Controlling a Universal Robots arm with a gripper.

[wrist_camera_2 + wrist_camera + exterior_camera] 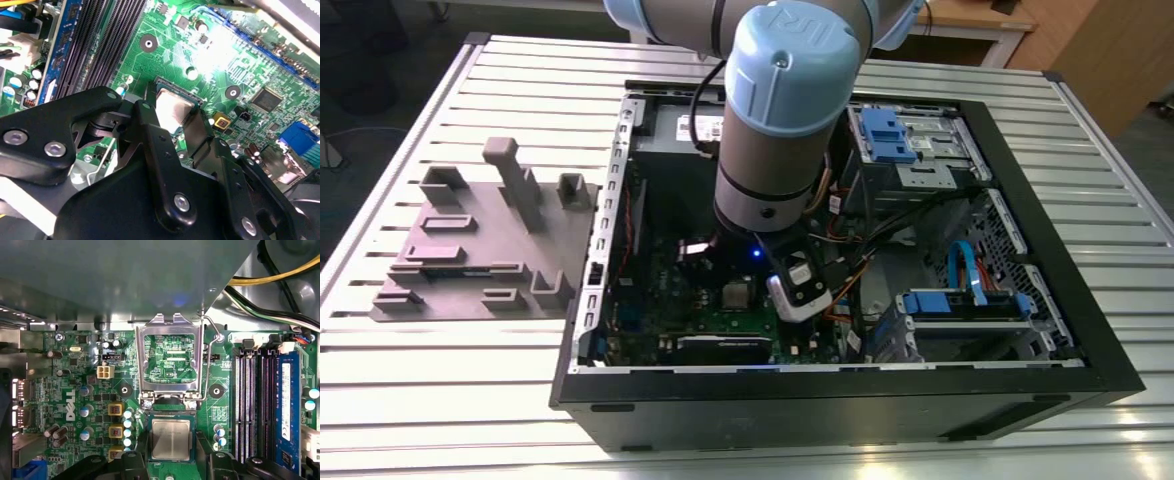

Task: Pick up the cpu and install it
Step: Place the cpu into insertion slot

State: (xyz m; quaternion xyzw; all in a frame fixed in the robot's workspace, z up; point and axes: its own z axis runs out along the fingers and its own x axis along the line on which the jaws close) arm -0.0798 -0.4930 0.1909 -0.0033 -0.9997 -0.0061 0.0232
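In the first wrist view the claw (pixel 172 462) is seen straddling one cpu (pixel 171 439), which lies flat in the socket (pixel 171 413). Whether it is gripped cannot be told. Beyond it, one socket frame (pixel 172 357) stands hinged open. The exterior view adds one open computer case (pixel 827 410) on the slatted bench (pixel 454 400).

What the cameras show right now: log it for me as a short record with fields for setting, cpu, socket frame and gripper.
setting: open computer case on a slatted metal table, grey fixture block at the exterior view's left
cpu: silver top up, flat and square at the socket on the green motherboard; full seating unclear
socket frame: open, tipped up beside the cpu
gripper: down inside the case, straddling the cpu; grip unclear
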